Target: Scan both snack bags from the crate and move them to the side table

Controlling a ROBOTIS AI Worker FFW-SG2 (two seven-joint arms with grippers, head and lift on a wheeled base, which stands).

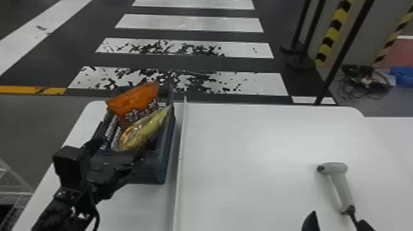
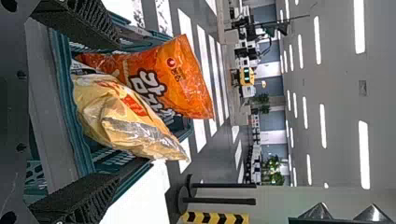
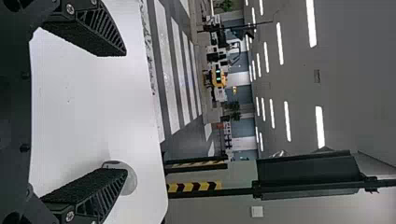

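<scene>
Striped floor (image 1: 190, 63) ahead; yellow-black post (image 1: 334, 29), tangled cables (image 1: 365, 81), blue object (image 1: 403, 76) at right; ceiling lights (image 2: 322, 126)

Head view: high, facing forward-down. Wrist views: lower, facing outward across room; left close to crate (image 1: 157, 172). All share stripes (image 1: 190, 23).

The black left arm (image 1: 58, 209) bears a boxy housing (image 1: 69, 166) and looping cable (image 1: 97, 215).

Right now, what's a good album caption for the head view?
Orange bag and yellow bag in the crate, scanner on the table.
</scene>
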